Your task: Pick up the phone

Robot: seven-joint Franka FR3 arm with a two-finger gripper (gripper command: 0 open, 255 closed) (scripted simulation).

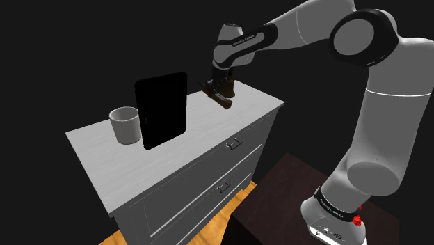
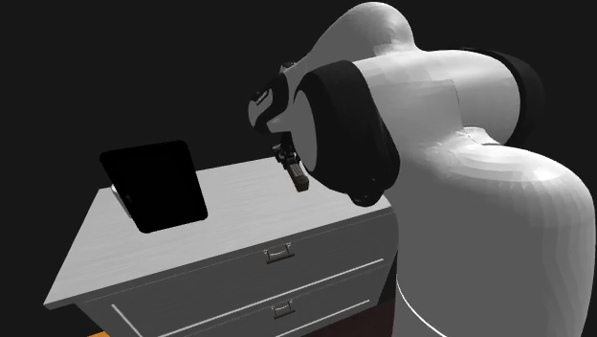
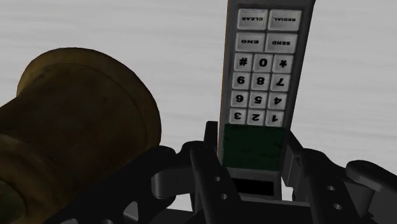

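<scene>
We see the all-black two-finger gripper (image 3: 251,159) pinching a slim grey handset phone with white keypad buttons and a green screen (image 3: 261,76), its fingers (image 3: 210,168) pressed against both sides at the screen end. The phone lies over the white dresser (image 1: 174,163), toward the shoulder view's right end of the top; whether it touches the surface we cannot tell. A brown drum-shaped object (image 3: 76,127) sits just beside it. An upright black slab (image 1: 161,110) and a grey cup (image 1: 125,125) stand well apart from it.
</scene>
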